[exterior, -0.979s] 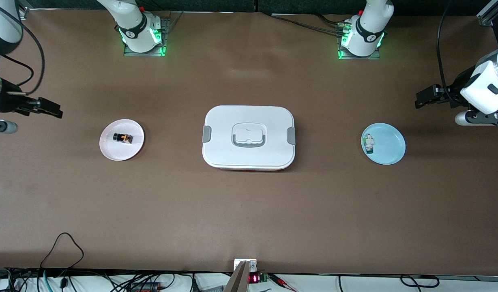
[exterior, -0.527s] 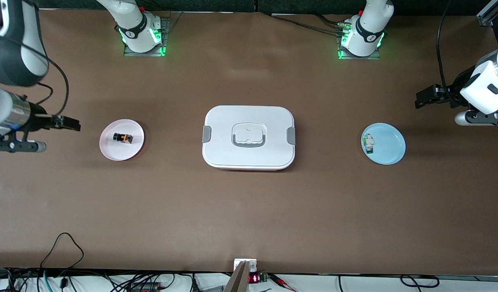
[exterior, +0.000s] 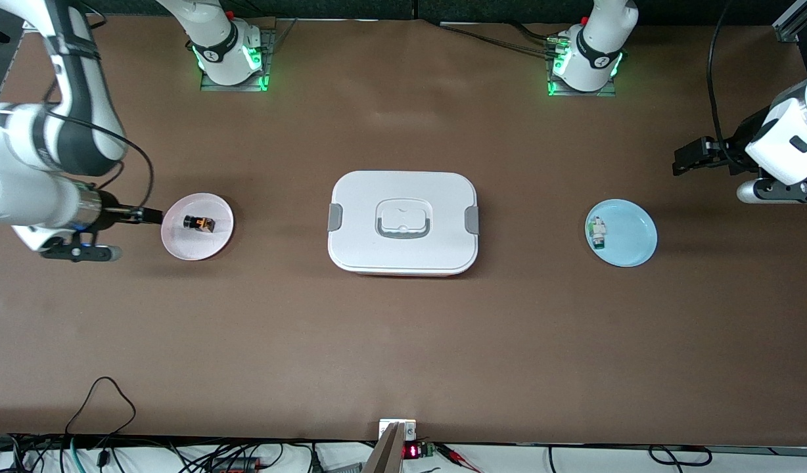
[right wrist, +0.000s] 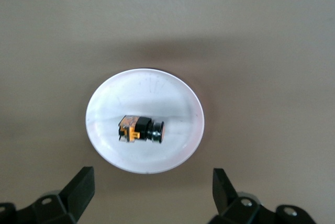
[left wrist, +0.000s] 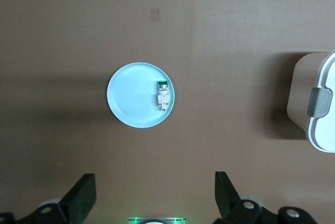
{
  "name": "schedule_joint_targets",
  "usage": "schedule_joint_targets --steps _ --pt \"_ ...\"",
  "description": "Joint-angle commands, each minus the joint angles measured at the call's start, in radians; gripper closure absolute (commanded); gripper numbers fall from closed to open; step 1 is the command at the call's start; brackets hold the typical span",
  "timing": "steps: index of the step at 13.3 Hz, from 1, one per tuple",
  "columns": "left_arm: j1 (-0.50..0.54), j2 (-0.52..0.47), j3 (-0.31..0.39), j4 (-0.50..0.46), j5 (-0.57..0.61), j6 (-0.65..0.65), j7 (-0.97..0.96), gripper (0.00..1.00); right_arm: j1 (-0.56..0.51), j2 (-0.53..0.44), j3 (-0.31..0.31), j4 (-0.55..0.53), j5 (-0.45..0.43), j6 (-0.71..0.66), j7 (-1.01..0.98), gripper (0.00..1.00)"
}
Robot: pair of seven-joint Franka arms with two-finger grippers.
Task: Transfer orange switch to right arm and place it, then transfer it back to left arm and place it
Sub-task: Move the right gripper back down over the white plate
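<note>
The orange switch [exterior: 199,223], black with orange markings, lies on its side on a pale pink plate [exterior: 197,246] toward the right arm's end of the table. In the right wrist view the switch [right wrist: 140,130] rests mid-plate [right wrist: 157,96]. My right gripper [exterior: 146,214] hovers over the table just off that plate's rim, open [right wrist: 152,181] and empty. The white lidded box [exterior: 403,222] stands at the table's middle. Over the table at the left arm's end, my left gripper [exterior: 687,157] waits open [left wrist: 155,182], holding nothing.
A light blue plate [exterior: 630,236] toward the left arm's end carries a white-grey part with a green end [exterior: 597,233]; the left wrist view shows this plate [left wrist: 131,96], the part [left wrist: 163,94] and the box's clipped end [left wrist: 320,106]. Cables run along the table's front edge.
My right arm has swung in from the table's end toward the pink plate, its gripper now at the plate's rim. The left arm, switch and box have not moved.
</note>
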Motion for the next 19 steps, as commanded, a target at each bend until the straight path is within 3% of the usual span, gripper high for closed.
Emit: schedule_joint_targets --steps 1,7,10,19 --pt "0.006 -0.005 -0.005 0.016 -0.005 -0.019 0.012 0.00 0.009 -0.051 -0.003 -0.162 -0.008 0.146 0.055 0.00" --pt "0.004 -0.005 -0.005 0.017 -0.007 -0.019 0.010 0.00 0.053 0.007 -0.001 -0.197 -0.009 0.248 0.053 0.00" --pt "0.004 -0.005 -0.005 0.017 -0.007 -0.021 0.010 0.00 0.052 0.040 -0.003 -0.248 -0.011 0.364 0.052 0.00" --pt "0.004 -0.005 -0.005 0.017 -0.007 -0.021 0.012 0.00 0.042 0.109 -0.006 -0.252 -0.009 0.410 0.053 0.00"
